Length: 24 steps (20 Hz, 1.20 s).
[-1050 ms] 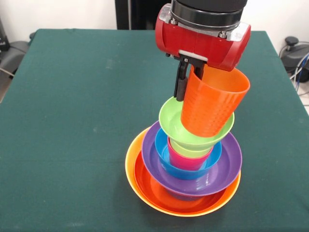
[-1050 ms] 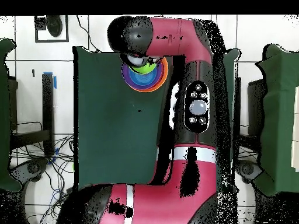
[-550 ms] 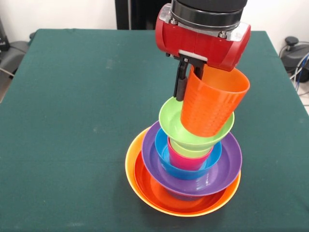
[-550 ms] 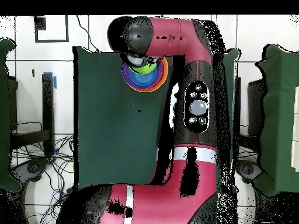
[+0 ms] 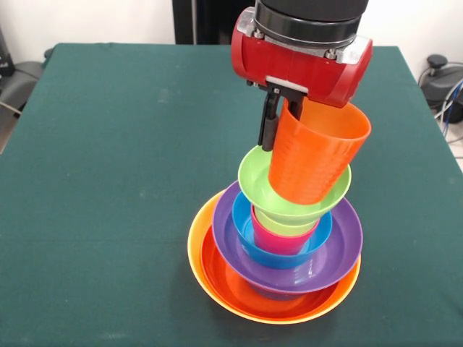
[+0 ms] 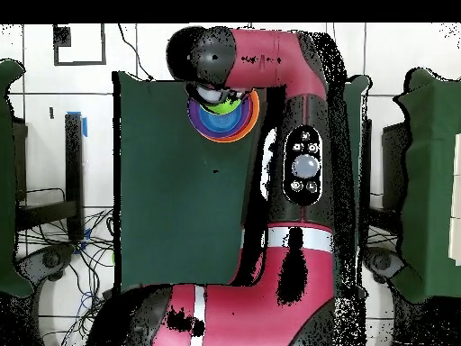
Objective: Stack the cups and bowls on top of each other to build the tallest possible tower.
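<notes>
Tower [image 5: 278, 249] of glossy plastic bowls: your fingers [image 5: 283, 119] clamp the tilted orange plastic tumbler [image 5: 312, 160] at its 10 o'clock rim; level it, then release.

My arm [image 6: 302, 135] is glossy red with black joints, a white band and a round-buttoned black control panel; my wrist [image 5: 302, 54] is a red housing, silver-ringed and screwed, above black fingers [image 5: 269, 124].

Even bright light, soft shadows under tower [image 5: 278, 238], glossy highlights, focus crisp
</notes>
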Each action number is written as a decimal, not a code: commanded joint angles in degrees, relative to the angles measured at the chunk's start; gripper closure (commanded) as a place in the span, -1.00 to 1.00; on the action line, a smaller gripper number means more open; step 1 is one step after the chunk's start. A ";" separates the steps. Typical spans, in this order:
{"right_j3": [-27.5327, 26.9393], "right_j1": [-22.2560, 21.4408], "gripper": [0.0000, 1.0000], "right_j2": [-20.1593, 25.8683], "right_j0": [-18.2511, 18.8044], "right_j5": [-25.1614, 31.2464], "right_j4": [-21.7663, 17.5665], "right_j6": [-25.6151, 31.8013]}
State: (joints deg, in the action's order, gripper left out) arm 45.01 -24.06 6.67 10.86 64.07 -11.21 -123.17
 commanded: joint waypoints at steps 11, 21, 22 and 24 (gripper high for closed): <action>7.74 0.29 1.00 1.30 -1.36 -3.71 -1.50 1.38; 10.41 0.24 1.00 1.29 -0.97 -7.04 -1.11 0.61; 10.40 0.32 1.00 1.28 -0.97 -7.03 -1.08 0.56; 10.41 0.44 1.00 1.21 -0.96 -7.15 -1.14 0.62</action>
State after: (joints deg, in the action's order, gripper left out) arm 47.91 -24.02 6.42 10.80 59.47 -11.21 -123.17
